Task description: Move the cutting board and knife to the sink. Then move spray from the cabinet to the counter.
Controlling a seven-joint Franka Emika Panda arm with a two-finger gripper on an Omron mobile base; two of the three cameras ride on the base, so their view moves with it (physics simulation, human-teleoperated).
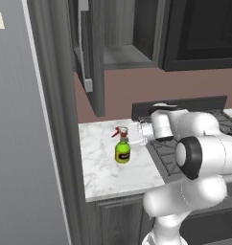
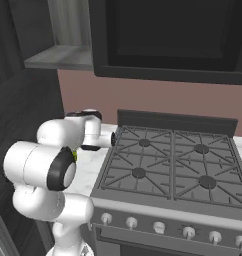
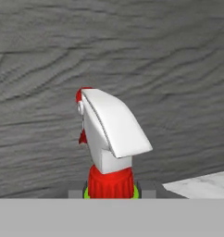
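Observation:
The lime-green spray (image 1: 122, 149) stands upright on the white marble counter (image 1: 101, 172), with its red-and-white nozzle (image 3: 111, 127) close up in the hand view. My gripper (image 1: 133, 132) reaches in from the right at nozzle height. Its fingertips (image 3: 77, 190) are just right of the bottle's red neck and not shut on it (image 3: 112, 189). Above, the dark grey cabinet (image 1: 91, 52) hangs with its door swung open and its shelf (image 1: 125, 57) bare. The cutting board and the knife are out of view.
A black gas stovetop (image 2: 168, 165) lies right of the counter, with a black microwave-like unit (image 2: 168, 35) above it. A tall grey panel (image 1: 22, 143) walls off the counter's left side. The open cabinet door juts forward over the counter's back left.

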